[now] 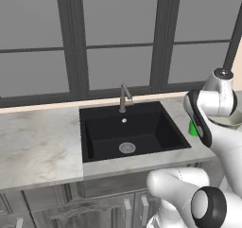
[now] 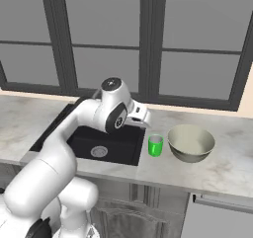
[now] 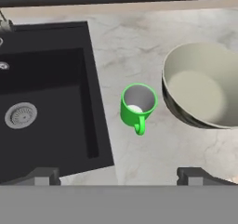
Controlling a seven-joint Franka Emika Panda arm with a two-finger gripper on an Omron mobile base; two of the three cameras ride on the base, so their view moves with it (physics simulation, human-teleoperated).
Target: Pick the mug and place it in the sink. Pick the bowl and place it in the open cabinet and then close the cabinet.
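Mug (image 3: 137, 106) stands upright on the marble worktop (image 3: 139, 46), between the sink (image 3: 42, 97) and the bowl (image 3: 204, 88), close to each but touching neither. Its handle points toward the bottom of the hand view, toward the camera, which looks meant to leave the round body free for the fingers to straddle. The gripper (image 3: 118, 175) hangs above it with its dark fingertips (image 3: 44, 175) spread wide and nothing between them, the mug lying roughly midway across the gap; that spacing reads as a lineup for a grasp from above. In the right base view the arm bends over the sink's edge with the hand just beside the mug. The sink sits empty, drain (image 3: 20, 115) bare, so the first placing is not yet done. The bowl rests open side up, waiting its turn; its nearness means a descent should stay centred on the mug
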